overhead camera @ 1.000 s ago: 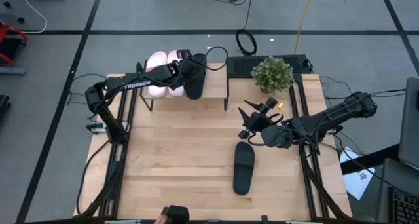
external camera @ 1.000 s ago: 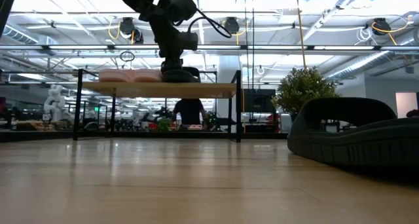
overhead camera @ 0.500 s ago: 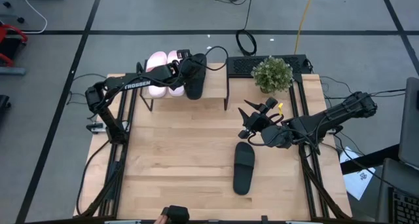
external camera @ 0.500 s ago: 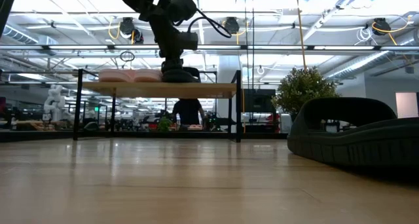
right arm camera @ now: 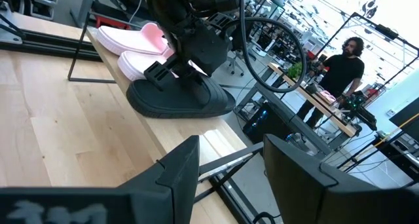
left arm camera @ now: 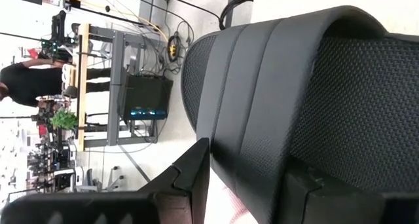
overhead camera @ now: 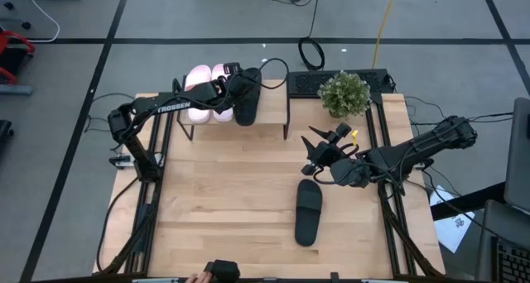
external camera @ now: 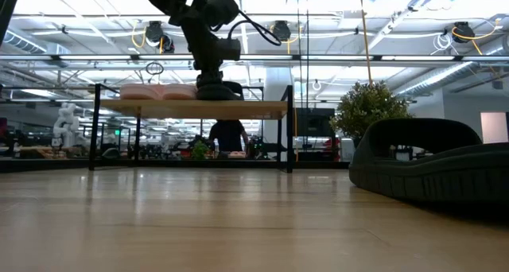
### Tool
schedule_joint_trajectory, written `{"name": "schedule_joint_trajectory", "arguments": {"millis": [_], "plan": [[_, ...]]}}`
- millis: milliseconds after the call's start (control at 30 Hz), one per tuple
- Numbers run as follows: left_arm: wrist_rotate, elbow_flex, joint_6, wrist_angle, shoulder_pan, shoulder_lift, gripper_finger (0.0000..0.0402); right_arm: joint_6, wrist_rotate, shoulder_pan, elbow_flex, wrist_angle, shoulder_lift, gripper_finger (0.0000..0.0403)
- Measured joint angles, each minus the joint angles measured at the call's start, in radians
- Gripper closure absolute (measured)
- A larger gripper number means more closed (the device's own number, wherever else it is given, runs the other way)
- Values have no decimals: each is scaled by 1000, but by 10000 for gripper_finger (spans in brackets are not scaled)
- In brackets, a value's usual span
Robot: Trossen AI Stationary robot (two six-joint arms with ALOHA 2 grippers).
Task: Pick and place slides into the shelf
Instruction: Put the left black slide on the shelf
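Left gripper (overhead camera: 245, 86) sits over the shelf (overhead camera: 269, 109), its fingers (left arm camera: 190, 178) partly closed across the strap of a black slide (overhead camera: 247, 105), which rests on the top board just beside the pink pair (overhead camera: 207, 91). From the right wrist view the sole appears flat on the board with the grip not yet let go.

Right gripper (overhead camera: 317, 155) hovers above the desk (overhead camera: 224, 192) near the second black slide (overhead camera: 308, 212), fingers (right arm camera: 180, 165) partly open and holding nothing. That slide lies on the desk well apart from the shelf.

Hazards, as judged:
- The placed black slide lies close to the pink pair. A sideways drift on release could nudge the pink slides toward the far edge of the board.
- If the fingers lift before opening fully, the strap may catch and drag the slide off the shelf.
- Space remaining on the board lies toward the plant (overhead camera: 344, 93) side. The last slide must go there, and a careless approach by the right arm could strike the shelf leg or the plant.
- Both arms moving toward the shelf at once risks contact between them.
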Motion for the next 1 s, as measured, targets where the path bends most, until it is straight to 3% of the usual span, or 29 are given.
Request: {"name": "schedule_joint_trajectory", "arguments": {"millis": [167,367,1000], "plan": [[-3,0,4,3,-13,0,276,0,0,0,0,0,0,243],[-83,0,28,4,-32,0,277,0,0,0,0,0,0,243],[-44,1,82,56,-42,0,277,0,0,0,0,0,0,243]]}}
